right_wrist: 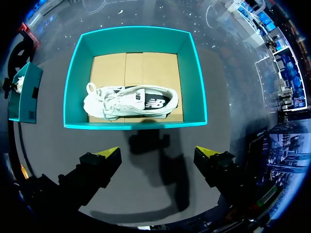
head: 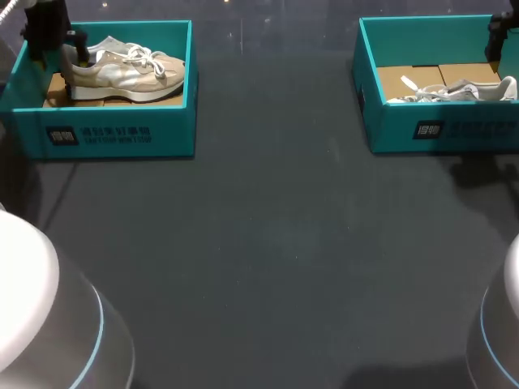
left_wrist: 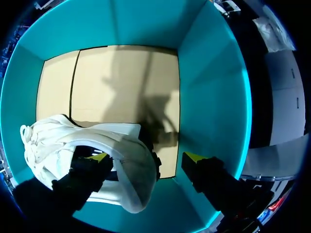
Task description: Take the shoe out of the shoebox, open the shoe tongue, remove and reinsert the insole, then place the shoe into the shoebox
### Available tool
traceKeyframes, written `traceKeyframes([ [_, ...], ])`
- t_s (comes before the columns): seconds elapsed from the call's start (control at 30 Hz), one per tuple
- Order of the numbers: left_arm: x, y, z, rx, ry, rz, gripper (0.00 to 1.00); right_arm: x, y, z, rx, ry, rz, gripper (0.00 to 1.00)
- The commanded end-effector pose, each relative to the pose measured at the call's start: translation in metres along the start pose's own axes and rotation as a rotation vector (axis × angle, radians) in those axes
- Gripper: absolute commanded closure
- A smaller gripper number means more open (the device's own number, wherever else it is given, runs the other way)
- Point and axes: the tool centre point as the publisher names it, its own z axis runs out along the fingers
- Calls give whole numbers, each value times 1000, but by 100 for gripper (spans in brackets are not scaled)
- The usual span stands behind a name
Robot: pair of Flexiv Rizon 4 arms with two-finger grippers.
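A beige shoe [head: 126, 73] lies on its sole in the teal shoebox [head: 122, 134] at the far left. My left gripper [left_wrist: 146, 158] hangs inside that box at the shoe's [left_wrist: 121, 141] heel, open. One finger is over the shoe's opening, the other stands clear beside the box wall [left_wrist: 209, 87]. A second teal shoebox [head: 454, 130] at the far right holds a white shoe [head: 458, 91] lying on its sole. My right gripper [right_wrist: 158, 153] is open and empty above the table, just outside that box's [right_wrist: 131, 36] near wall, with the white shoe [right_wrist: 129, 102] ahead of it.
The dark table [head: 268, 243] stretches bare between the two boxes and toward the front. Both boxes have cardboard floors. My arms' pale bases sit at the front corners.
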Motion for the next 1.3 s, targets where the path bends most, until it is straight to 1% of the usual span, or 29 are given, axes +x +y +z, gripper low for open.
traceKeyframes([
  [0.03, 0, 8, 8, 11, 3, -8, 7, 0, -1, 0, -1, -1, 0, 0],
  [0.17, 0, 9, 12, 14, -4, -15, 7, 0, -1, 0, -1, -1, 0, 0],
  [0.23, 0, 10, 14, 15, -6, -17, 10, 0, -1, 0, -1, -1, 0, 0],
  [0.27, -1, 10, 14, 16, -6, -17, 13, 0, -1, 0, -1, -1, 0, 0],
  [0.3, -1, 10, 15, 17, -6, -18, 17, 0, -1, 0, -1, -1, 0, 0],
  [0.33, -1, 11, 15, 18, -5, -19, 24, 0, -1, 0, -1, -1, 0, 0],
  [0.4, -1, 12, 16, 18, -5, -19, 31, 0, -1, 0, -1, -1, 0, 0],
  [0.43, -2, 12, 16, 19, -5, -20, 37, 0, -1, 0, -1, -1, 0, 0],
  [0.47, -2, 13, 15, 19, -6, -20, 49, 0, -1, 0, -1, -1, 0, 0],
  [0.5, -2, 13, 15, 19, -6, -20, 56, 0, -1, 0, -1, -1, 0, 0],
  [0.53, -2, 13, 15, 19, -6, -20, 65, 0, -1, 0, -1, -1, 0, 0],
  [0.6, -2, 13, 14, 18, -6, -19, 90, 0, -1, 0, -1, -1, 0, 0],
  [0.63, -2, 13, 14, 19, -5, -18, 100, 0, -1, 0, -1, -1, 0, 0],
  [0.9, 2, 9, 16, 26, -2, -16, 100, 0, -1, 0, -1, -1, 0, 0],
  [1.3, 18, 9, 15, 25, -2, -39, 100, 0, -1, 0, -1, -1, 0, 0],
])
